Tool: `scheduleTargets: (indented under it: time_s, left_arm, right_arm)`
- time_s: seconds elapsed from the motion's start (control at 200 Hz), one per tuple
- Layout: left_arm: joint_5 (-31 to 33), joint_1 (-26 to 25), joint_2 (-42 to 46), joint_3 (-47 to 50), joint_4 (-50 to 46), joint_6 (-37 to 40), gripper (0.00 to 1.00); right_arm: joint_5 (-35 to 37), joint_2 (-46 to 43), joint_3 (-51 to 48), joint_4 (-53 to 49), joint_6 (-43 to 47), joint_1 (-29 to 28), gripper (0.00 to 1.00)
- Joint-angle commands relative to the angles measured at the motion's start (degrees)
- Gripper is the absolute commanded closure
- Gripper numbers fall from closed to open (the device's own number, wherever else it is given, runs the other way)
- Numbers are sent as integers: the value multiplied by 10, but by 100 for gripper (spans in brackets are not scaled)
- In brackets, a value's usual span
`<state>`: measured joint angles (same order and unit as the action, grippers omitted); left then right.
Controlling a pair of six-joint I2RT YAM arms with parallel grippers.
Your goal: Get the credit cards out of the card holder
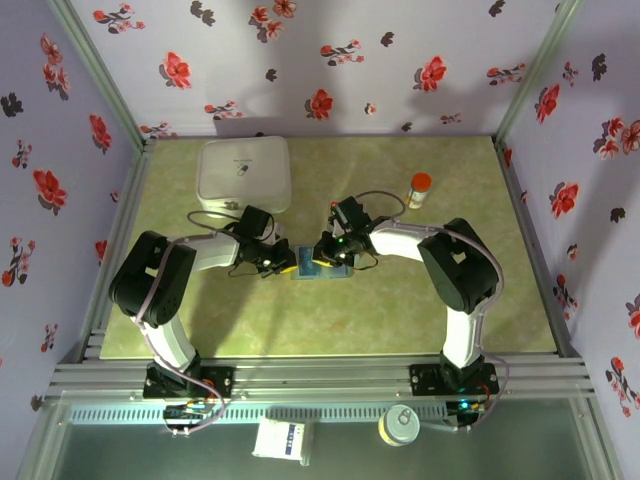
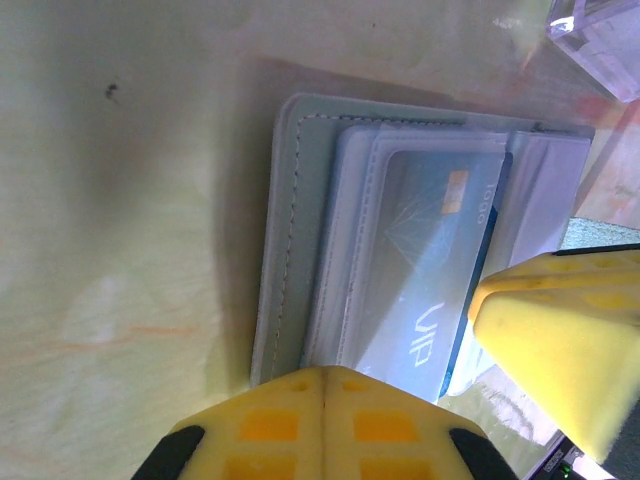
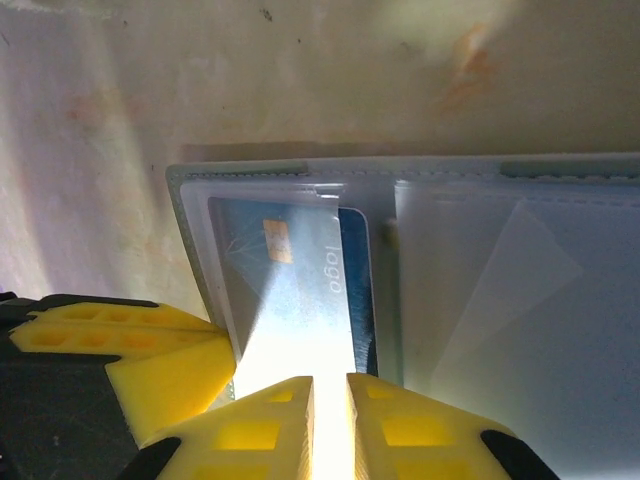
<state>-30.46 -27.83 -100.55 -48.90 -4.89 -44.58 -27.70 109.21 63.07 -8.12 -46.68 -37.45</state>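
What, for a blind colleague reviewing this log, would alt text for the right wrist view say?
An open grey-blue card holder lies on a green table, a blue credit card in its left clear pocket. The right end effector, its yellow fingers nearly together, sits at the card's near edge.

The blue credit card (image 2: 430, 260), inside the card holder (image 2: 300, 230), reads "VIP" at lower centre of the left wrist view and "logo" toward its upper edge. The white box (image 1: 244, 172) bears a mark, seemingly illegible.
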Motion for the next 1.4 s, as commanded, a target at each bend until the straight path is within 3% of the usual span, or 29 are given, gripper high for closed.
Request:
scheduleTargets:
  time_s: [0.0, 0.305, 0.905, 1.08, 1.4]
  left_arm:
    - [14, 6, -9, 6, -21, 14, 100]
    - [17, 6, -3, 7, -24, 13, 100]
    - [27, -2, 55, -27, -68, 21, 100]
    - [47, -31, 32, -65, -98, 34, 100]
    - [64, -41, -6, -76, -112, 45, 100]
  right_arm:
    - [-5, 11, 12, 1, 3, -3, 83]
    - [53, -3, 12, -60, 37, -5, 80]
    - [58, -59, -1, -49, 30, -10, 76]
    - [58, -58, -5, -49, 29, -10, 75]
    - [49, -40, 2, -47, 27, -10, 73]
